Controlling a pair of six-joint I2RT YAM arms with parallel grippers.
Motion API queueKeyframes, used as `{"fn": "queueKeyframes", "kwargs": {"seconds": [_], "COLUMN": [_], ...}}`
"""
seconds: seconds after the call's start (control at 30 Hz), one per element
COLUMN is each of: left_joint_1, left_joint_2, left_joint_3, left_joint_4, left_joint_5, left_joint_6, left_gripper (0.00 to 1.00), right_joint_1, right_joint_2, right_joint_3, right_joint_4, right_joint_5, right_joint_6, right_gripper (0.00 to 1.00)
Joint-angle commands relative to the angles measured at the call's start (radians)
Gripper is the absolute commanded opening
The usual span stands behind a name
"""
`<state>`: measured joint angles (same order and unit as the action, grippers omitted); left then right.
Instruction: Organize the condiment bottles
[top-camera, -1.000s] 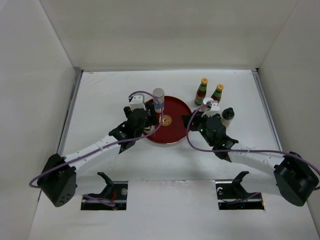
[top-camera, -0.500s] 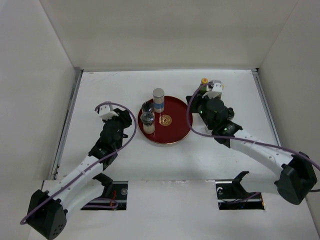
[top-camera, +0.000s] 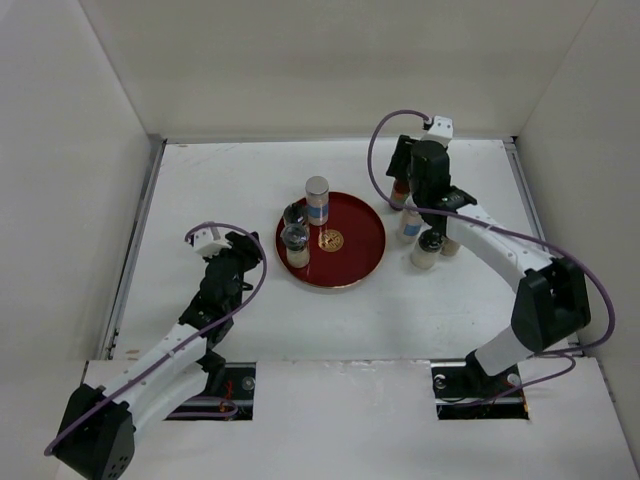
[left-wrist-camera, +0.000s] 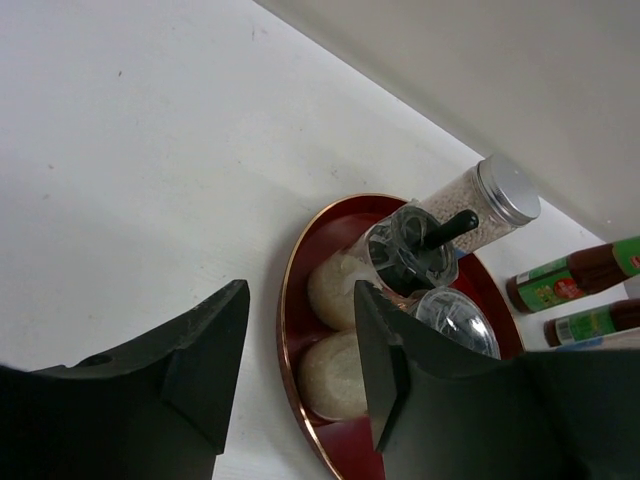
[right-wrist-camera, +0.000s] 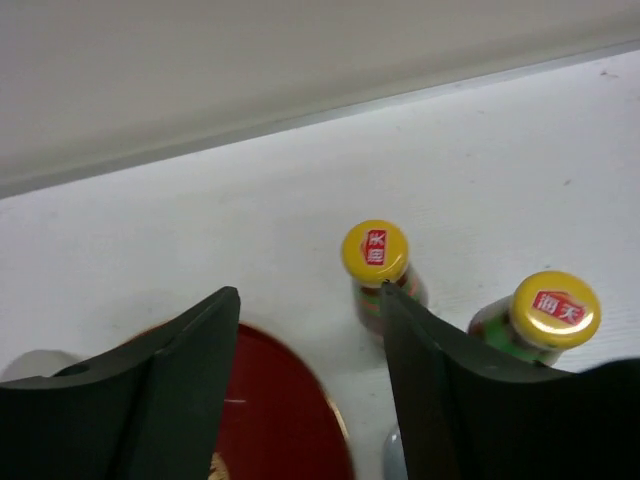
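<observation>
The red tray (top-camera: 362, 262) holds a silver-capped cylinder (top-camera: 317, 200) and two squat glass jars (top-camera: 294, 217) (top-camera: 297, 246). In the left wrist view the same cylinder (left-wrist-camera: 490, 195) and jars (left-wrist-camera: 405, 255) (left-wrist-camera: 455, 320) stand on the tray (left-wrist-camera: 290, 330). My left gripper (top-camera: 243, 250) (left-wrist-camera: 300, 295) is open and empty, just left of the tray. My right gripper (top-camera: 403, 167) (right-wrist-camera: 308, 292) is open above two slim yellow-capped bottles (right-wrist-camera: 375, 249) (right-wrist-camera: 555, 309); nothing sits between its fingers. Another silver-capped cylinder (top-camera: 410, 222) and a squat jar (top-camera: 427, 250) stand on the table right of the tray.
White walls close in the table on three sides, and the far wall stands close behind the slim bottles. The right forearm (top-camera: 480, 235) passes over the jars right of the tray and partly hides one (top-camera: 451, 244).
My left gripper drew back to the left. My right gripper rose toward the far wall over the slim bottles and opened.
</observation>
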<state>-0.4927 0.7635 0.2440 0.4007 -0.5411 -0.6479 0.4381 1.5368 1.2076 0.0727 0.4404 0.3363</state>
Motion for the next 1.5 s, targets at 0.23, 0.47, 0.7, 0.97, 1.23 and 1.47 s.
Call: {"fn": "queueKeyframes", "kwargs": {"seconds": [0.23, 0.47, 0.7, 0.97, 1.23, 1.47], "left_joint_1": [0.007, 0.007, 0.010, 0.019, 0.026, 0.035], "left_joint_2": [0.031, 0.043, 0.048, 0.062, 0.059, 0.063], "left_joint_3": [-0.017, -0.022, -0.026, -0.023, -0.026, -0.029], "left_joint_4": [0.118, 0.135, 0.139, 0.135, 0.139, 0.141], "left_joint_5": [0.030, 0.029, 0.030, 0.038, 0.043, 0.047], "left_joint_6": [-0.030, -0.030, -0.030, -0.030, -0.032, -0.038], "left_gripper": [0.48, 0.49, 0.49, 0.50, 0.51, 0.51], "right_joint_1": [-0.057, -0.072, -0.069, -0.052, -0.023, 0.050], "right_joint_2": [0.095, 0.169, 0.221, 0.209, 0.109, 0.054], "right_joint_3": [0.089, 0.139, 0.167, 0.174, 0.213, 0.176], "right_joint_4": [-0.013, -0.005, 0.004, 0.093, 0.142, 0.151], "right_joint_5": [0.061, 0.018, 0.007, 0.090, 0.097, 0.052], "right_joint_6": [-0.111, -0.123, -0.132, -0.207, -0.256, -0.221], "right_gripper": [0.74, 0.67, 0.50, 0.30, 0.26, 0.26]}}
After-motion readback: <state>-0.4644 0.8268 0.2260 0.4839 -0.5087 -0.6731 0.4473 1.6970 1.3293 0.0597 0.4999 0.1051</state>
